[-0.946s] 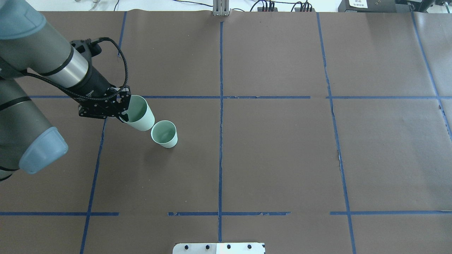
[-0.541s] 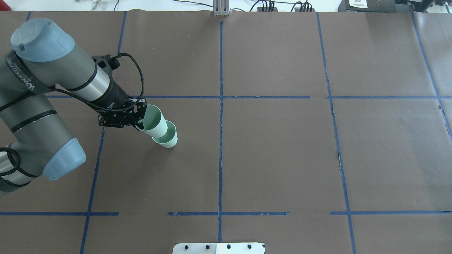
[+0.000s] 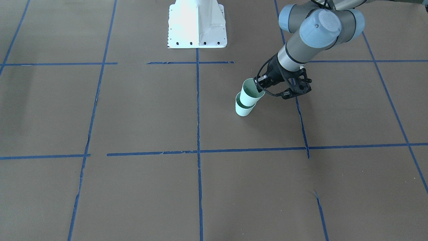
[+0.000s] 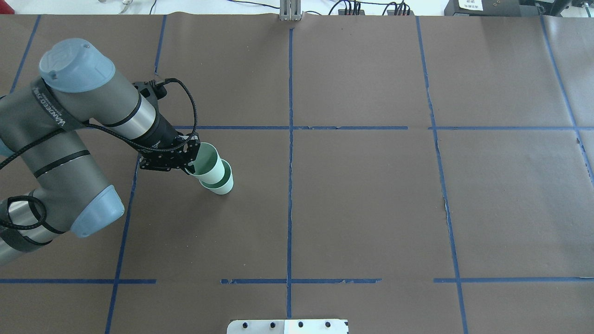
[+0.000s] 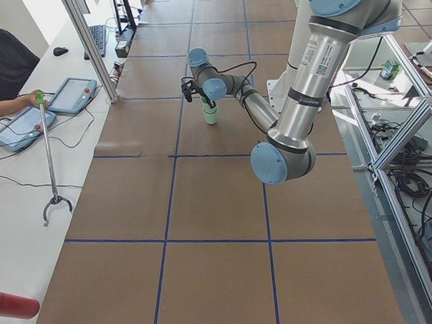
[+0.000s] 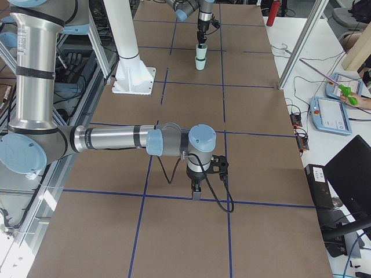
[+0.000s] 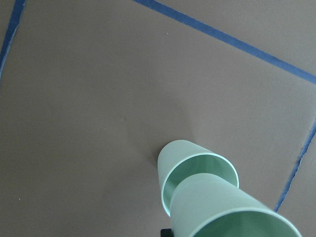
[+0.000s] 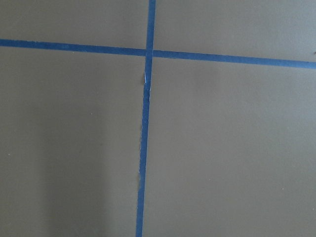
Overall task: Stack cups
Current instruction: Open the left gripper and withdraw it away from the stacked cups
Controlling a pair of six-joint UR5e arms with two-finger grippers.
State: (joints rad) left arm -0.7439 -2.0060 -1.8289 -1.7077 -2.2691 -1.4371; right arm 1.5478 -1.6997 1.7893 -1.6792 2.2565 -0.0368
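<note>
Two pale mint-green cups are on the brown table. The lower cup (image 4: 223, 185) (image 3: 242, 109) stands upright. The upper cup (image 4: 206, 163) (image 3: 250, 93) is tilted, and its base sits inside the lower cup's mouth. My left gripper (image 4: 189, 161) (image 3: 259, 85) is shut on the upper cup's rim. The left wrist view shows the upper cup (image 7: 224, 210) nested in the lower cup (image 7: 170, 154). My right gripper (image 6: 196, 193) points down at bare table far from the cups. I cannot tell whether it is open or shut.
The white robot base plate (image 3: 197, 23) (image 4: 287, 326) stands at the table's near-robot edge. Blue tape lines grid the brown paper. An operator with tablets (image 5: 28, 123) and a grabber stick (image 5: 50, 162) are on the side bench.
My left arm moved right and lowered the held cup from beside the standing cup into its mouth. The standing cup stayed put.
</note>
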